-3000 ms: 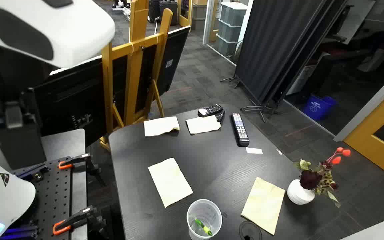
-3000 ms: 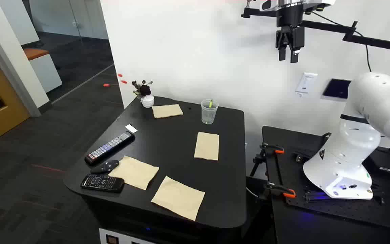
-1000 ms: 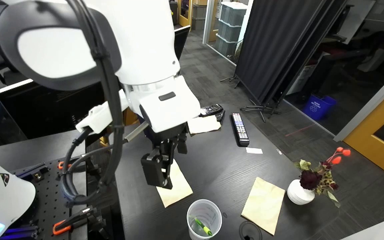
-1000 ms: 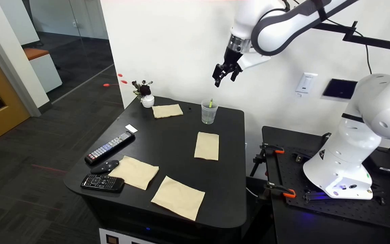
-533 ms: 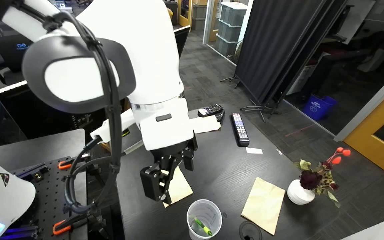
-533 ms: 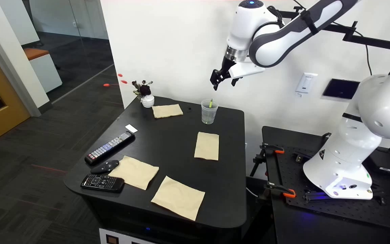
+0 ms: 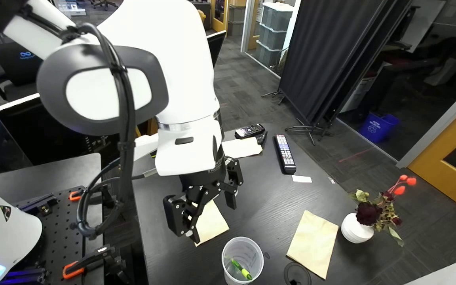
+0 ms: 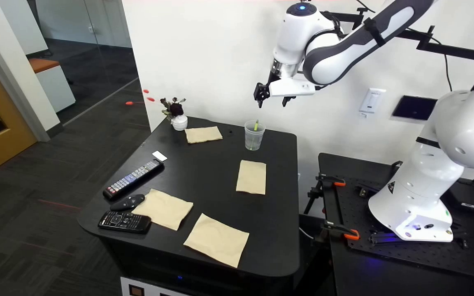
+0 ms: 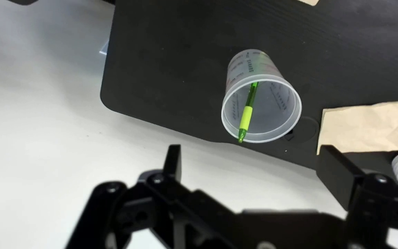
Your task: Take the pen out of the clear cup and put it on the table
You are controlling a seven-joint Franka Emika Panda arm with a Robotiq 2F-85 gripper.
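Black and matte, the desk (image 8: 208,172) stood beside a white wall (image 8: 204,53), with dark carpet (image 8: 56,230) below and, in an exterior view, a dark pleated screen (image 7: 327,55) on the floor past the far edge. Close to the wall stood the clear cup (image 9: 271,110), upright on the desk, and inside it leaned the pen (image 9: 246,117), a yellow-green band near its upper end and that end at the rim. I held my jaws above the desk, higher than the cup and apart from both it and the pen; they were spread wide, and in the wrist view the cup showed beyond the gap between them. My white arm (image 7: 184,59) hung over them. Four pale sheets of paper (image 8: 217,240) lay about the desk, one near the cup and partly hidden by my jaws in an exterior view, another just beside a white vase (image 7: 357,228) of red and dark flowers (image 7: 368,213). Farther from the cup, a long remote (image 8: 133,179) lay near a white card (image 8: 159,156), with a small dark remote (image 8: 128,202) and a stubby buttoned remote (image 8: 124,222) close together.
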